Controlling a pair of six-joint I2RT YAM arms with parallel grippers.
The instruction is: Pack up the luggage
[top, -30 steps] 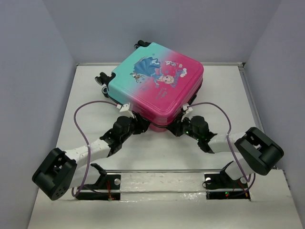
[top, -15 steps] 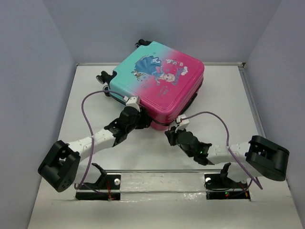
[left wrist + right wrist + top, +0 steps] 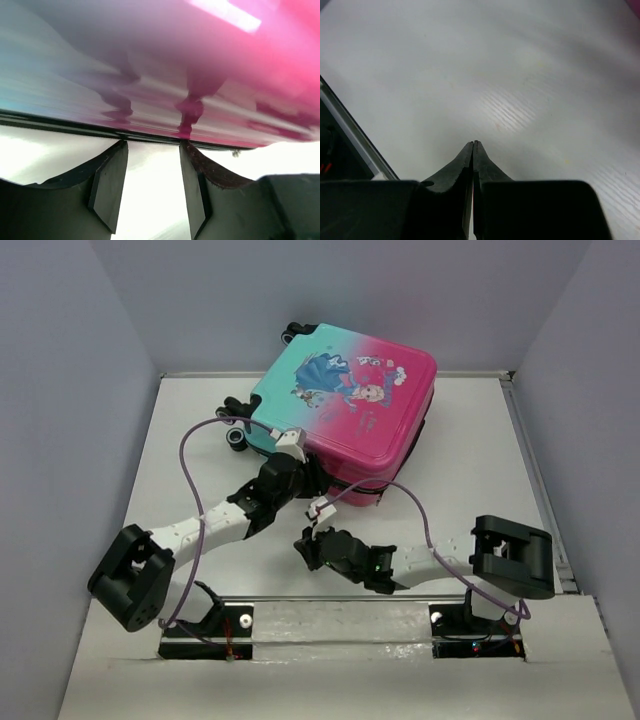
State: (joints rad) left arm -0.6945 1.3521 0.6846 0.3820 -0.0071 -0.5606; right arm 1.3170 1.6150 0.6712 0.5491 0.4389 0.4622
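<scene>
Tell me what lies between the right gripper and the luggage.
Only bare table separates the right gripper from the luggage, as the top external view shows; the arm's purple cable loops above it.

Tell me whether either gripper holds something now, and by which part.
Nothing is held. The left gripper is open, fingertips at the black zipper trim of the suitcase, only table between them. The right gripper is shut on nothing.
</scene>
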